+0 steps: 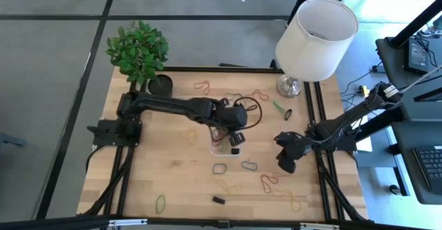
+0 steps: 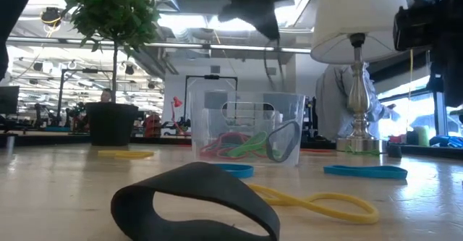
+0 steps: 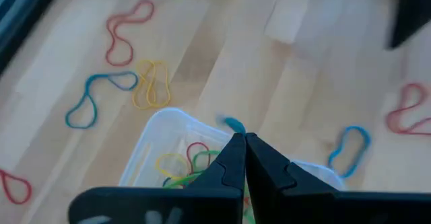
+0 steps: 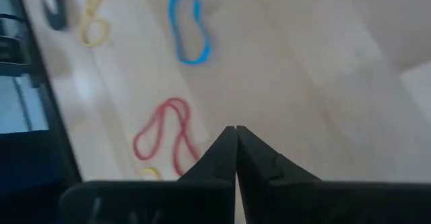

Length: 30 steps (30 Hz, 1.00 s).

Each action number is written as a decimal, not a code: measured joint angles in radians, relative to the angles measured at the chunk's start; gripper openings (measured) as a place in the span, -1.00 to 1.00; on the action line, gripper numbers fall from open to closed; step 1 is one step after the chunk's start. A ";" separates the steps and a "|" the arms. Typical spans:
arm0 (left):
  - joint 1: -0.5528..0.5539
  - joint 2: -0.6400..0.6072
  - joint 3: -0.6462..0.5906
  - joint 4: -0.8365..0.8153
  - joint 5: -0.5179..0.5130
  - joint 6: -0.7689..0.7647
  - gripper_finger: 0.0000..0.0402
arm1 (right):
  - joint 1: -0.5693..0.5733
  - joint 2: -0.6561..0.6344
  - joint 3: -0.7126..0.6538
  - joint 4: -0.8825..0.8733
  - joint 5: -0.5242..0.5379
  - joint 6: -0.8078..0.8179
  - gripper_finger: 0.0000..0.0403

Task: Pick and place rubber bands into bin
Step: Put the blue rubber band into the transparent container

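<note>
- High view: the left gripper (image 1: pixel 235 141) hangs over the small clear plastic rectangular bin (image 1: pixel 222 147) near the middle of the pale wooden table (image 1: pixel 159 175). The right gripper (image 1: pixel 285 162) waits well to the right of it, low toward the table's right side. Thin coloured rubber bands (image 1: pixel 268 181) lie scattered on the wood around both pincers, among them a grey loop (image 1: pixel 219 168) and a blue loop (image 1: pixel 249 165) just in front of the bin.
- Low view: the see-through bin (image 2: pixel 247 129) stands upright with red and green bands (image 2: pixel 235 146) piled inside and a grey loop leaning on its front wall. A wide black rubber band (image 2: pixel 194 201) and a twisted yellow one (image 2: pixel 318 203) lie nearest the camera.
- Left wrist view: the left pincer's fingers (image 3: pixel 229 163) are pressed together, holding a blue band, directly above the bin's rounded rim (image 3: pixel 161 120); yellow, red and green bands lie within.
- Right wrist view: the right pincer's fingers (image 4: pixel 225 150) are likewise together but empty, above bare wood, with a twisted red band (image 4: pixel 165 140) just beside them and a blue loop (image 4: pixel 188 25) farther ahead.
</note>
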 joint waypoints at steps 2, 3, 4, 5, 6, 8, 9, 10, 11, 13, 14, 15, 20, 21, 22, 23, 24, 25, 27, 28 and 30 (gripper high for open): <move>0.008 0.034 0.000 -0.010 0.007 -0.001 -0.99 | 0.012 0.000 0.000 0.026 0.000 0.000 -0.97; 0.013 0.051 -0.001 -0.010 0.009 -0.005 -0.99 | 0.018 0.000 0.000 0.037 0.000 0.001 -0.97; 0.018 0.066 -0.001 -0.009 0.009 -0.008 -0.99 | 0.022 0.000 0.000 0.044 0.000 0.001 -0.97; 0.023 0.077 -0.001 -0.010 0.010 -0.008 -0.99 | 0.026 0.000 0.000 0.053 0.000 0.001 -0.97; 0.028 0.089 -0.001 -0.020 0.017 -0.008 -0.99 | 0.031 0.000 0.000 0.061 0.001 0.002 -0.97; 0.038 0.107 -0.001 -0.037 0.032 -0.017 -0.99 | 0.040 0.000 0.000 0.073 0.000 0.005 -0.97; 0.043 0.115 -0.001 -0.056 0.033 -0.028 -0.99 | 0.046 0.000 0.000 0.077 0.001 0.006 -0.97; 0.047 0.121 -0.001 -0.070 0.033 -0.040 -0.99 | 0.051 0.000 0.000 0.079 0.001 0.006 -0.97; 0.051 0.127 -0.001 -0.080 0.033 -0.051 -0.99 | 0.057 0.000 0.000 0.082 0.002 0.006 -0.97; 0.061 0.138 -0.001 -0.102 0.033 -0.060 -0.99 | 0.066 0.000 0.000 0.081 0.001 0.015 -0.96; 0.066 0.143 -0.001 -0.107 0.032 -0.060 -0.99 | 0.070 0.001 0.000 0.080 0.006 0.030 -0.96; 0.071 0.146 -0.001 -0.112 0.030 -0.061 -0.99 | 0.075 0.001 0.000 0.079 0.015 0.036 -0.96; 0.096 0.153 0.000 -0.126 0.028 -0.080 -0.98 | 0.089 0.001 0.000 0.079 0.042 0.050 -0.96; 0.101 0.155 0.000 -0.138 0.022 -0.090 -0.98 | 0.089 0.001 0.000 0.079 0.045 0.050 -0.96; 0.107 0.155 0.000 -0.153 0.013 -0.106 -0.98 | 0.088 0.001 0.000 0.079 0.046 0.050 -0.96; 0.115 0.154 0.000 -0.170 0.009 -0.126 -0.98 | 0.088 0.001 0.000 0.079 0.046 0.050 -0.96; 0.123 0.154 0.000 -0.196 0.008 -0.149 -0.98 | 0.088 0.001 0.000 0.079 0.047 0.049 -0.96; 0.129 0.154 0.000 -0.228 0.008 -0.175 -0.98 | 0.088 0.001 0.000 0.079 0.047 0.049 -0.96; 0.142 0.154 0.000 -0.289 0.007 -0.219 -0.98 | 0.088 0.001 0.000 0.078 0.047 0.049 -0.96; 0.145 0.154 0.000 -0.318 0.006 -0.233 -0.98 | 0.088 0.001 0.000 0.078 0.047 0.049 -0.96; 0.151 0.154 0.000 -0.360 0.007 -0.253 -0.98 | 0.088 0.001 0.000 0.078 0.047 0.047 -0.96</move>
